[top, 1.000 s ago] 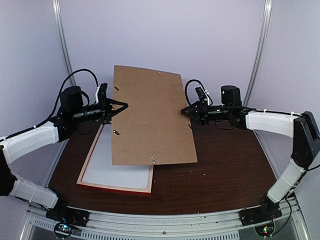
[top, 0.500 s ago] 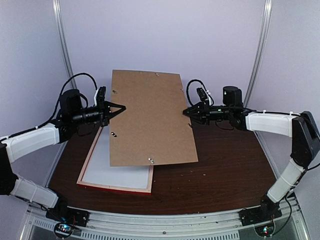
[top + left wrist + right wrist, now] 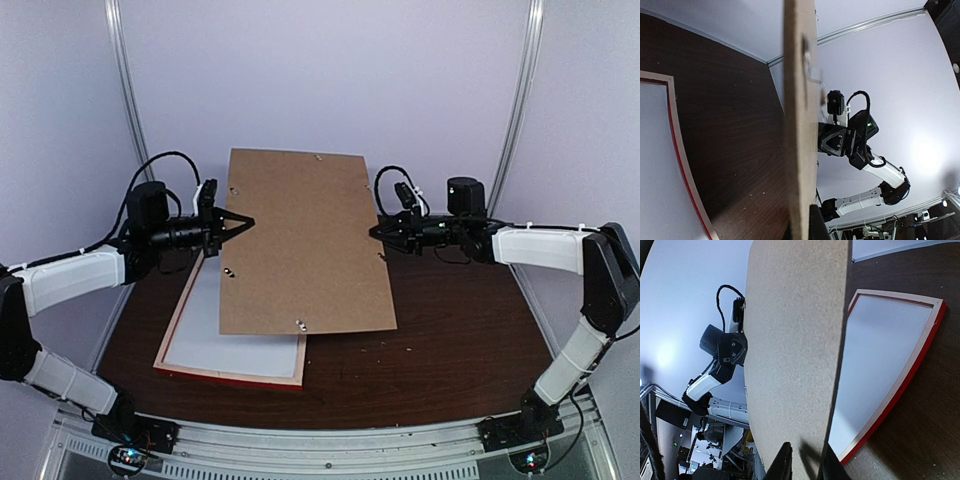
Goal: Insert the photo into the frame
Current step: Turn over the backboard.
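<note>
Nearest the bases, the frame (image 3: 230, 372) lay back-up on the table (image 3: 450, 330), showing only white inside; no photo was visible in any view. Beyond and above it, the left gripper (image 3: 240, 222) pinched one edge of the airborne backing board (image 3: 305, 245), with the right gripper part open around the opposite edge. By my reckoning, loading the photo and closing up were not yet done.
</note>
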### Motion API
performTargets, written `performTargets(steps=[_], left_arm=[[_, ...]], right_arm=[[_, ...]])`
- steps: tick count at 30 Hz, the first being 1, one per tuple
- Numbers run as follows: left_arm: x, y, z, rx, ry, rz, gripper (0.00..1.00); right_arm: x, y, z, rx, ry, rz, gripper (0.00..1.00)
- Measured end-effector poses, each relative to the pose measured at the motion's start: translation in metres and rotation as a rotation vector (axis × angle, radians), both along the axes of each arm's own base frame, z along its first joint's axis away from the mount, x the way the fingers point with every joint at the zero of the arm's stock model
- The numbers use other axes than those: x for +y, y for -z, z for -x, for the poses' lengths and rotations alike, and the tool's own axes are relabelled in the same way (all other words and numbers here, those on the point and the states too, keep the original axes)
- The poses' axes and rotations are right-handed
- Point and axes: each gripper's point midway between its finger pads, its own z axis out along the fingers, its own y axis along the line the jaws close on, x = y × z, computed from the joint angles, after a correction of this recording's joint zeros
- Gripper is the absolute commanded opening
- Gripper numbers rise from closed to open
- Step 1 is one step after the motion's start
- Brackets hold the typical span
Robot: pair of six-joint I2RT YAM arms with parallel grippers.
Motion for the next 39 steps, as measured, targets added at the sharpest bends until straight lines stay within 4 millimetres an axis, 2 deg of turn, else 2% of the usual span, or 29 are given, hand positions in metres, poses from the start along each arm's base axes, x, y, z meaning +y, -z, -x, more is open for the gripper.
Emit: performTargets(steps=[6,10,17,23,32,39], left_arm=[[-0.001,0.002,0.000,-0.001,0.016,0.001,0.00],[-0.001,0.000,0.001,-0.017,0.024,0.005,0.00],[-0.005,-0.008,0.002,-0.058,0.059,0.028,0.00],[-0.010,-0.003,-0.001,-0.048,0.083,0.079,0.00],[-0.011,0.001,0.000,-0.008,0.093,0.098,0.00],[-0.008,-0.008,0.005,-0.011,0.087,0.100,0.00]], right_arm=[[-0.001,-0.001,0.004,-0.001,-0.018,-0.013,0.17],[-0.002,-0.008,0.007,-0.005,-0.031,-0.041,0.22],[-0.006,-0.024,0.018,-0.044,-0.052,-0.057,0.38],[-0.011,-0.023,0.016,-0.071,-0.034,0.061,0.45],[-0.019,-0.010,0.011,-0.074,0.009,0.183,0.56],[-0.025,-0.004,0.005,-0.068,0.034,0.210,0.66]])
